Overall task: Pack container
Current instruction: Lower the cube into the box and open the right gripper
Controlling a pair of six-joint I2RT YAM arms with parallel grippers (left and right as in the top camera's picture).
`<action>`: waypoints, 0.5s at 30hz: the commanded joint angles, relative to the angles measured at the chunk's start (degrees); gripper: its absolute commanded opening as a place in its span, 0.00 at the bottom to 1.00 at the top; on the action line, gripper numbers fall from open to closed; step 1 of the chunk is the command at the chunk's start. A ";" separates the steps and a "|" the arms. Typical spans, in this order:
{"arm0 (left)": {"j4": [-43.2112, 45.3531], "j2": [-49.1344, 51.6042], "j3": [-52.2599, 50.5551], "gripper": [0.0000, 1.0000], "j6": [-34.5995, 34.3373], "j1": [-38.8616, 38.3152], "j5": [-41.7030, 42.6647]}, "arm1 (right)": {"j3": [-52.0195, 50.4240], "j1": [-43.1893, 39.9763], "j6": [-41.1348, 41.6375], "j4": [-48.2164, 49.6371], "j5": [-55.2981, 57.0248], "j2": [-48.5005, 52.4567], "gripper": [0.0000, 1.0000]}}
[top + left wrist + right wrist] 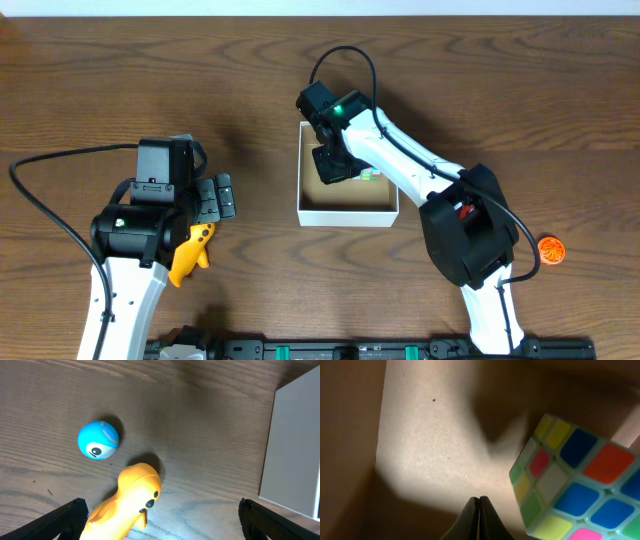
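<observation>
colour cube [575,480] cut off at right edge, yellow duck [131,502] cropped below

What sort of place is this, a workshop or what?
Likely a robot lab bench: robot arms at a wood-grain table, a white cardboard box holding a puzzle cube, a toy duck nearby.

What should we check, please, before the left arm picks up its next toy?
1. Left gripper open: ok.
2. Yellow toy within its fingers' span: ok.
3. Blue ball apart from the yellow toy: ok.
4. Right gripper clear of the container: not ok; it is inside, shut and empty.
5. Cube resting in the container: ok.
6. Bare floor free in the container: ok.
</observation>
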 commanded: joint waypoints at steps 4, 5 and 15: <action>-0.15 -0.04 1.18 0.98 0.28 0.17 -0.09 | -0.07 -1.66 -0.50 0.79 1.46 0.79 0.04; -0.15 -0.04 1.18 0.98 0.31 0.17 -0.09 | -0.07 -1.86 -0.04 0.57 2.01 0.79 0.03; -0.15 -0.04 1.18 0.98 0.28 0.17 -0.09 | -0.07 -3.56 0.94 0.02 3.69 0.81 0.03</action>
